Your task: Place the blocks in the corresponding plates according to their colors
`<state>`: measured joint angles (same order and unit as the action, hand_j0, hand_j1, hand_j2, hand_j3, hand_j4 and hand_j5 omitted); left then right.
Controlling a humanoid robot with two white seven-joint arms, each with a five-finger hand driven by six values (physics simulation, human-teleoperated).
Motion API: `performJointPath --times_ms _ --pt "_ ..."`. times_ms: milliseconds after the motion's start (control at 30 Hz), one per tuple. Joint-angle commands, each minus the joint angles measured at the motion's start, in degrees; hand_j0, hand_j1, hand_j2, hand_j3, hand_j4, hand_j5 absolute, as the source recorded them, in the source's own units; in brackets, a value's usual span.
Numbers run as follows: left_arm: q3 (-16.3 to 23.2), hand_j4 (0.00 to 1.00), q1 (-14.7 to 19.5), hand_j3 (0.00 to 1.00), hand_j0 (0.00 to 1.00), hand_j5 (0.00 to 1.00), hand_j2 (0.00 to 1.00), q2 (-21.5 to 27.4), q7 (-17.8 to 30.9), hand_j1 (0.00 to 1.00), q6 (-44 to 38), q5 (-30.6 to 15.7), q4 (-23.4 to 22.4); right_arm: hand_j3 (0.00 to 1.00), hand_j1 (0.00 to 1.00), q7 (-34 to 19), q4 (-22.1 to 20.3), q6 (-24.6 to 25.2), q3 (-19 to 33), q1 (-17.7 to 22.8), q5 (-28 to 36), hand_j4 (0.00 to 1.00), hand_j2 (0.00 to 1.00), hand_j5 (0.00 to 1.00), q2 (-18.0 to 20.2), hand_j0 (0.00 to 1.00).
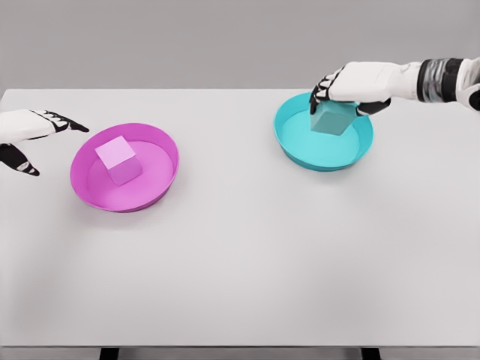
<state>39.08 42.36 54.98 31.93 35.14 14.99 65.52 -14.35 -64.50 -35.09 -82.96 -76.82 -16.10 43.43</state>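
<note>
Teal block [333,119] sits tilted over the teal plate [300,146], w/ right hand [352,86] clamped on its top, not yet let go. Pink block [116,160] rests in pink plate [161,146]; left hand [30,135] beside it, fingers spread, empty. Judged nearly done: only release left. White table [240,270].

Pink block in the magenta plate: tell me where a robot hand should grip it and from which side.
Grip the pink block across two opposite vertical faces, coming down from above. It sits inside the magenta plate, whose raised rim would probably block a low side approach, while its top face is fully exposed. The left robot hand, open just left of the plate, looks nearest.
</note>
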Motion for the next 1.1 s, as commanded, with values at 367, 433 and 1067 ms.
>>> performJointPath --times_ms 367,433,1067 --pt "-0.1 1.0 -0.2 1.0 1.0 1.0 1.0 -0.3 0.0 1.0 -0.1 -0.3 -0.1 1.0 1.0 -0.4 4.0 0.1 0.2 0.2 0.3 1.0 1.0 1.0 -1.4 1.0" --pt "-0.1 1.0 -0.2 1.0 1.0 1.0 1.0 -0.3 0.0 1.0 -0.1 -0.3 -0.1 1.0 1.0 -0.3 3.9 0.1 0.2 0.2 0.4 1.0 1.0 1.0 -1.0 1.0" --pt "-0.1 1.0 -2.8 1.0 1.0 1.0 1.0 -0.3 -0.3 1.0 -0.1 -1.0 -0.5 1.0 1.0 0.6 -25.8 0.1 2.8 5.7 1.4 1.0 1.0 1.0 29.4 1.0"
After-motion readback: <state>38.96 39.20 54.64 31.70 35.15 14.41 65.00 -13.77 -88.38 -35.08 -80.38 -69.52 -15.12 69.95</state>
